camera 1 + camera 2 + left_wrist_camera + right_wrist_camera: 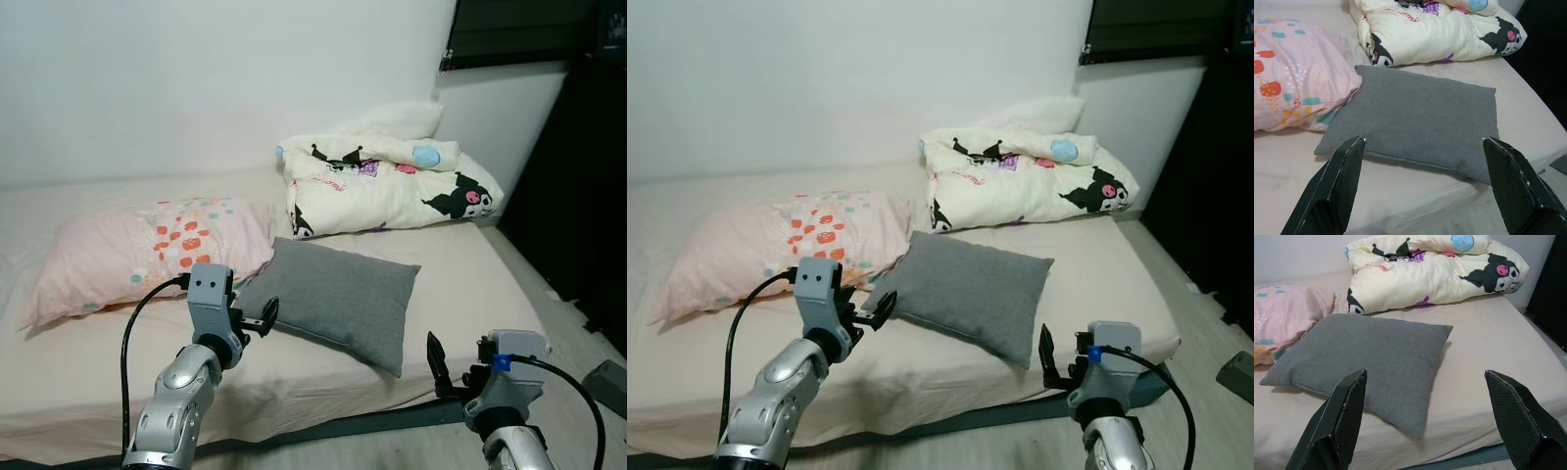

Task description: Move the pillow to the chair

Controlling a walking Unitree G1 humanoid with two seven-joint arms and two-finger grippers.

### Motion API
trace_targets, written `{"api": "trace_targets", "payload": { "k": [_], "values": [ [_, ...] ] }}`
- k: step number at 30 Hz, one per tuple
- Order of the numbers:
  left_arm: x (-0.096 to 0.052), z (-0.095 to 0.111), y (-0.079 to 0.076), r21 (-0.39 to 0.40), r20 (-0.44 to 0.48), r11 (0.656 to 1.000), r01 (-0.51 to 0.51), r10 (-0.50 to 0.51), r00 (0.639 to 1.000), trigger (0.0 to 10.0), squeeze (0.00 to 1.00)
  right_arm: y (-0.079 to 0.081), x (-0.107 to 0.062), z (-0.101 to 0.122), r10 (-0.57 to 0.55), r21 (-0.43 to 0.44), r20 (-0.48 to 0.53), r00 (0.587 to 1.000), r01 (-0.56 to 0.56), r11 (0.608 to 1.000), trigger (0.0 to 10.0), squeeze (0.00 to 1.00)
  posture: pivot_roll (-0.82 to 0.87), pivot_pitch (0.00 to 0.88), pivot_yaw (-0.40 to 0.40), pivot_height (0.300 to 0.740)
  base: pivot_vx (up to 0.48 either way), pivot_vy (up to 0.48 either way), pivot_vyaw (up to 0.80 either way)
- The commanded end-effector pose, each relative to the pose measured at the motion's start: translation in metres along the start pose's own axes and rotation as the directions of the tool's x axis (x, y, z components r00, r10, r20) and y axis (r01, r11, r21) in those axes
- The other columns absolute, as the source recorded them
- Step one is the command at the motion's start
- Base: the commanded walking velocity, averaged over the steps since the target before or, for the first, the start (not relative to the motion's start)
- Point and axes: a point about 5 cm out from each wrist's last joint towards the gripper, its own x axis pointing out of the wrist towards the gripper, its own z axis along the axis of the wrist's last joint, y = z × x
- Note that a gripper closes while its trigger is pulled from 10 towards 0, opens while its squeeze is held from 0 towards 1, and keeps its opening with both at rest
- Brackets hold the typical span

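Observation:
A grey square pillow point(338, 299) lies flat on the bed, one corner tucked against a pink patterned pillow point(147, 250). My left gripper point(263, 319) is open and hovers well above the mattress at the grey pillow's near left edge, without touching it. In the left wrist view its black fingers point(1334, 188) stand wide apart with the grey pillow point(1415, 120) straight ahead between them. My right gripper point(439, 364) is open and sits lower, by the bed's front edge, to the right of the pillow's near corner. In the right wrist view the grey pillow point(1371, 357) lies ahead.
A folded cream comforter with cartoon prints point(392, 181) lies at the far right of the bed point(470, 264), against the white wall. Dark furniture point(578, 176) stands to the right across a strip of floor. A grey object point(609, 384) lies on that floor.

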Motion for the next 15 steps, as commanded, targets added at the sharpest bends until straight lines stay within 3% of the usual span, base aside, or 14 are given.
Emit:
{"api": "trace_targets", "payload": {
  "k": [1, 15],
  "values": [
    [-0.0005, 0.0005, 0.0041, 0.000, -0.008, 1.000, -0.013, 0.013, 1.000, 10.0, 0.00, 0.0008, -0.0017, -0.0004, -0.003, 0.009, -0.007, 1.000, 0.003, 1.000, 10.0, 0.00, -0.07, 0.077, 0.043, 0.740, 0.000, 0.000, 0.00],
    [-0.0009, -0.0011, 0.0042, 0.001, -0.013, 1.000, -0.010, 0.010, 1.000, 10.0, 0.00, 0.0016, -0.0022, -0.0011, -0.002, 0.009, -0.010, 1.000, 0.002, 1.000, 10.0, 0.00, -0.07, 0.064, 0.045, 0.740, 0.000, 0.000, 0.00]
  ]
}}
